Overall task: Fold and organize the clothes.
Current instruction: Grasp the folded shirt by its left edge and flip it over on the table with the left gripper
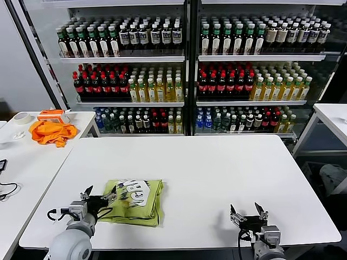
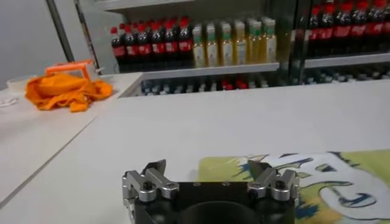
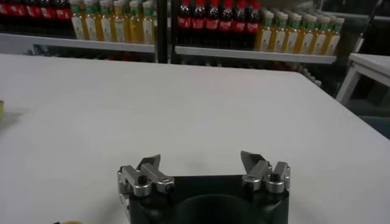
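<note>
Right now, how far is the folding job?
Done: the T-shirt lies folded into a compact rectangle on the table. In hand: nothing; the left gripper is open at its edge, the right gripper open and apart. Left: perhaps only tidying.

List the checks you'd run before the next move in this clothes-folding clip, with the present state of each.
1. T-shirt folded into a compact bundle on the white table: ok, it lies folded with its print facing up.
2. Left gripper released: ok, jaws open at the shirt's left edge, no cloth between them.
3. Right gripper free: ok, jaws open over bare table, well to the right of the shirt.
4. Shirt clear of the table edge: ok, it sits inside the front edge.
5. Edges neatly aligned: cannot tell, the near corner looks slightly rumpled.
6. Orange cloth kept apart: ok, it lies on the side table to the left.
</note>
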